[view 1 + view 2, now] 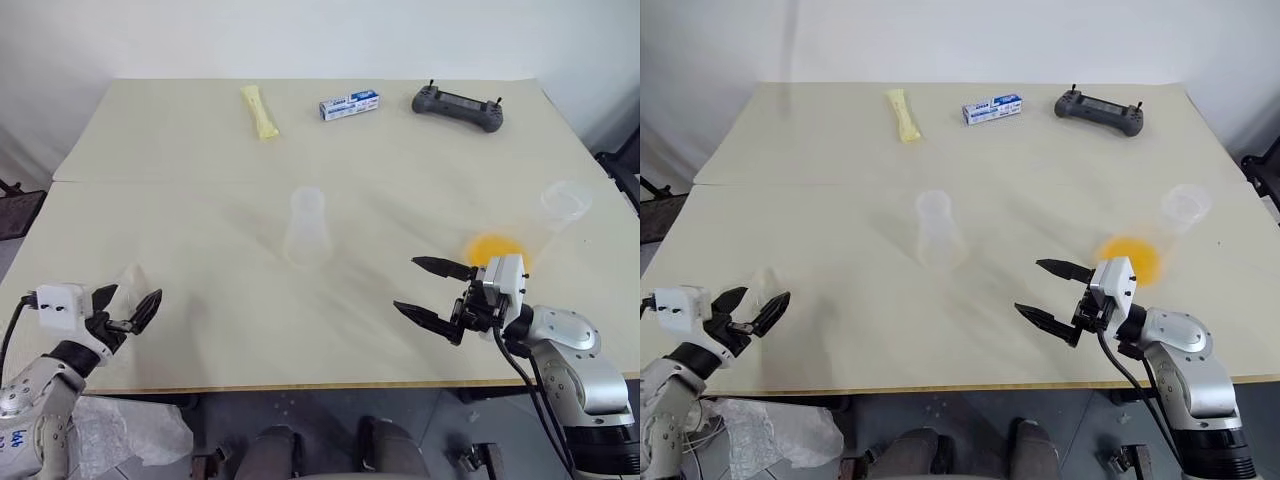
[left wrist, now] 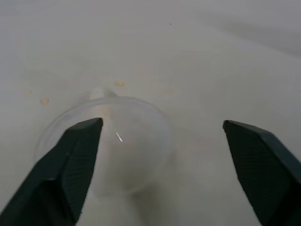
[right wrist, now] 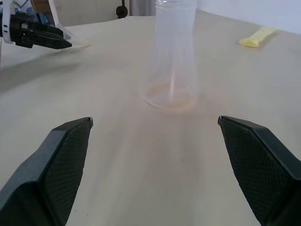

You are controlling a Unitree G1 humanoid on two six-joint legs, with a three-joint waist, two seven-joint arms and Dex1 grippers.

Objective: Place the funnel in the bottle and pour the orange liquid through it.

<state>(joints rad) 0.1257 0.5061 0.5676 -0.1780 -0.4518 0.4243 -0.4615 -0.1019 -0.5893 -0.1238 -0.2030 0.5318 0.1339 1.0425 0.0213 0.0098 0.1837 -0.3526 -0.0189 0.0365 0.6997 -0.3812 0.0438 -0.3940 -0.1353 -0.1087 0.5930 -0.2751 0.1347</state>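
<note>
In the head views, a pale tabletop [image 1: 200,140] carries the clear bottle [image 1: 307,228] upright near its middle, standing alone with bare surface all round it. Toward the right edge stands a second clear flask [image 1: 560,212] with the orange liquid [image 1: 497,249] showing as a shallow yellow-orange patch at its base. Along the far side lie a pale yellow packet [image 1: 259,111], a small blue-and-white box [image 1: 349,105] and a dark handheld controller [image 1: 458,106], each well apart from the others. The left gripper [image 1: 128,310] sits low at the near left corner of the tabletop, its two black fingers spread, with the see-through funnel [image 1: 133,281] just at their tips, faint against the surface. The right gripper [image 1: 428,290] hangs over the near right part of the tabletop, pointing toward the bottle, its fingers wide apart and holding nothing, the orange liquid just behind it. In the left wrist view, the funnel [image 2: 110,141] lies on the tabletop with its wide rim toward the camera and its stem pointing away; one finger [image 2: 70,160] overlaps the rim, the other stands clear of it to the side, so the jaws are released around it and not clamped. In the right wrist view, the bottle [image 3: 172,56] stands upright ahead between the spread fingers, well away from them, with the yellow packet [image 3: 256,37] beyond and the left gripper [image 3: 44,37] far off to one side.
</note>
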